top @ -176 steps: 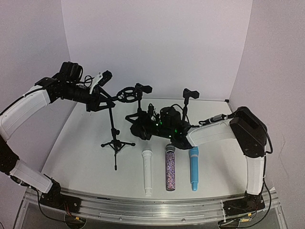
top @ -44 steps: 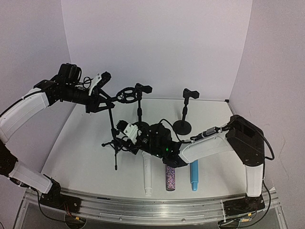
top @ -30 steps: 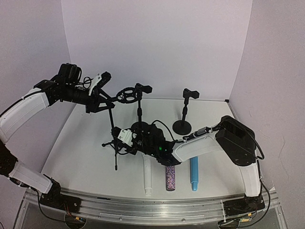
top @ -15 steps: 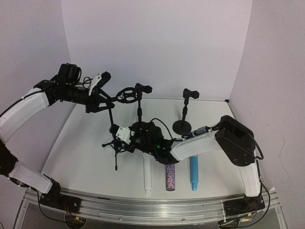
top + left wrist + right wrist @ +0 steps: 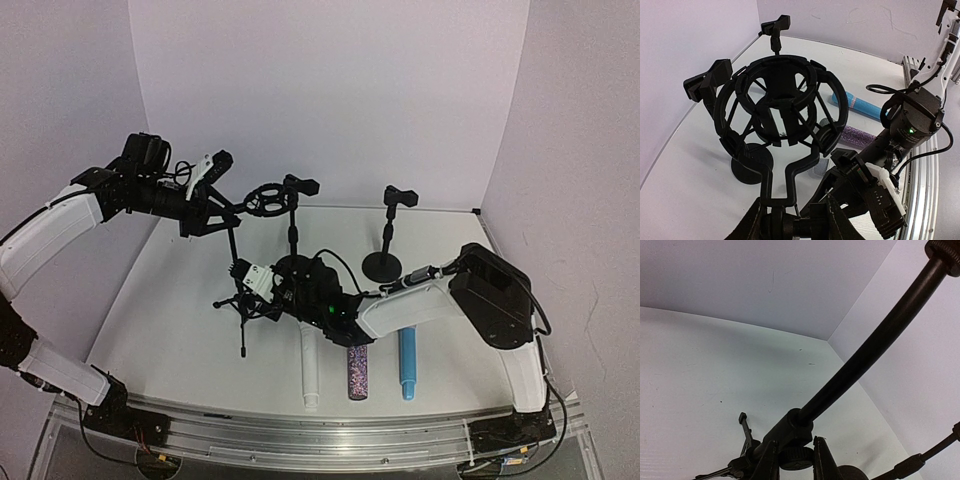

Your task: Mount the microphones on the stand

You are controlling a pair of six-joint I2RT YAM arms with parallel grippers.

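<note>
Three microphones lie side by side near the table's front: white (image 5: 310, 365), glittery purple (image 5: 357, 372) and light blue (image 5: 407, 365). To their left stands a black tripod stand (image 5: 238, 300) topped by a round shock mount (image 5: 775, 105). My left gripper (image 5: 210, 208) is shut on the joint just under that mount (image 5: 790, 222). Low on the stand's pole (image 5: 865, 355), my right gripper (image 5: 245, 277) is shut on a ribbed knob (image 5: 796, 458) at the collar, one finger on each side. The blue (image 5: 860, 106) and purple (image 5: 857, 135) microphones also show in the left wrist view.
Two short black stands with round bases and clip tops stand behind the microphones, one in the middle (image 5: 293, 225) and one to the right (image 5: 387, 240). The right arm (image 5: 420, 300) stretches low across the heads of the microphones. Walls close in the table at the back and both sides.
My right gripper has slid left to the tripod stand's pole and closed on its knob. The left arm and the microphones have not moved.
</note>
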